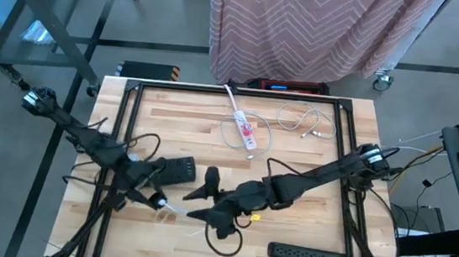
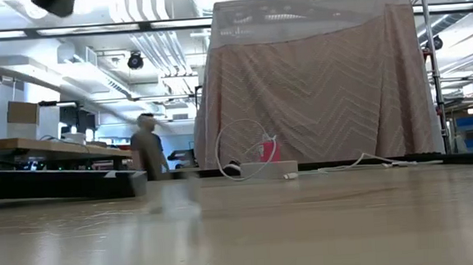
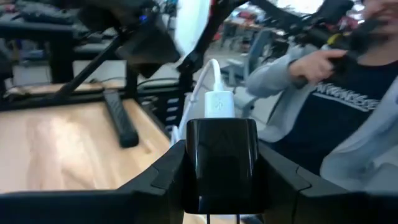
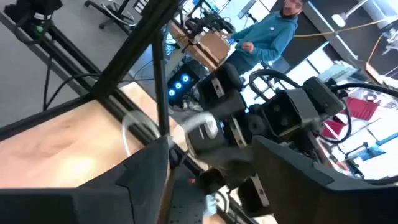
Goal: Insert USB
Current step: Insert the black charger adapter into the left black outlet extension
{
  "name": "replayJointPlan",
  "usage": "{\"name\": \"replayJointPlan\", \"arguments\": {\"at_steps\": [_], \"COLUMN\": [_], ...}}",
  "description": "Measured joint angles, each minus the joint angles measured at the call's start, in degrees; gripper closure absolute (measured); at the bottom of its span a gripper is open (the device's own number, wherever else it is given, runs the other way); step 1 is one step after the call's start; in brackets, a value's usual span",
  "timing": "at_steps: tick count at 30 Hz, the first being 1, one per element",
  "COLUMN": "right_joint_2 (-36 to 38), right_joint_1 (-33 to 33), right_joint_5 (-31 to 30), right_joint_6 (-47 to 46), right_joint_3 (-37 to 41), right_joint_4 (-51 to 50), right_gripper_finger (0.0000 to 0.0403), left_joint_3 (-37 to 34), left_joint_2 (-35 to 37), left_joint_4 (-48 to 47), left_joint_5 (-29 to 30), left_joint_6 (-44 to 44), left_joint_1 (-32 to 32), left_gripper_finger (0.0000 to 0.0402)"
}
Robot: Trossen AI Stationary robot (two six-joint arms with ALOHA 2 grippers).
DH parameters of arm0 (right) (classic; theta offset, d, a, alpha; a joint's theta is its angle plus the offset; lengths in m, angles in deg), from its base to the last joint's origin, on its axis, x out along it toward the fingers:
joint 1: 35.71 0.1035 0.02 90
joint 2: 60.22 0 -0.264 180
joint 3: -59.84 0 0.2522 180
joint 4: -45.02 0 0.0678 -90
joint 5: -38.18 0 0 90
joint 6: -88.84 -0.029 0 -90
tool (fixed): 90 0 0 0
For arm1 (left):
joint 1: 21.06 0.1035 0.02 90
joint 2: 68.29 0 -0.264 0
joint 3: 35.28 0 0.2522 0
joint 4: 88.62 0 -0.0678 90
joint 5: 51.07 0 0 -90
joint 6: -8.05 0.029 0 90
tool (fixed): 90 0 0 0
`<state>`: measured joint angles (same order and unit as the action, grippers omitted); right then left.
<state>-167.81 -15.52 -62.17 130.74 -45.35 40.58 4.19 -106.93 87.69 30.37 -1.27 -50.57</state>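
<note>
An overhead camera is looking straight down on the bench (image 1: pixel 310 166); a bench-level camera is facing the draped frame (image 2: pixel 324 78) both share, while wrist cameras are peering closely past their hands.

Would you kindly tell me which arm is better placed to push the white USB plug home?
Right: its tool is open, facing the plug, while the left tool is shut on the black charger.

The right gripper (image 4: pixel 211 171) has its dark fingers spread apart. Between them, at twelve o'clock, sits the left arm's black gripper (image 4: pixel 214 134) with a white USB cable (image 4: pixel 134 127). A person in a teal hoodie (image 4: pixel 273 37) stands beyond.
</note>
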Motion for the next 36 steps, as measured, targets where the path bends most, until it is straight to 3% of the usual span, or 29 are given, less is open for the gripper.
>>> {"name": "replayJointPlan", "arguments": {"at_steps": [5,13,21,26,36], "right_joint_2": [-1.38,-7.42,-7.93,-7.82,-7.82], "right_joint_1": [-2.84,-3.59,-3.7,-3.61,-3.61], "right_joint_5": [7.48,9.98,15.44,16.51,16.26], "right_joint_6": [-2.06,1.29,-2.54,-2.55,-2.0], "right_joint_3": [-0.25,-0.02,-0.16,-0.21,-0.21], "right_joint_4": [3.87,12.18,11.23,9.1,7.26], "right_gripper_finger": [0.0156,0.0154,0.0162,0.0176,0.0198], "left_joint_3": [-0.12,-0.15,-0.15,-0.15,0.5], "left_joint_2": [-0.65,-9.72,-15.06,-18.29,-20.24], "left_joint_4": [2.74,11.06,18.1,23.06,24.21], "left_joint_5": [-0.15,-0.1,0.42,-0.01,0.46], "left_joint_6": [2.92,4.34,4.34,4.34,4.17], "left_joint_1": [-0.01,0.02,0.82,0.86,0.92], "left_gripper_finger": [0.0272,0.0272,0.0269,0.0271,0.0269]}}
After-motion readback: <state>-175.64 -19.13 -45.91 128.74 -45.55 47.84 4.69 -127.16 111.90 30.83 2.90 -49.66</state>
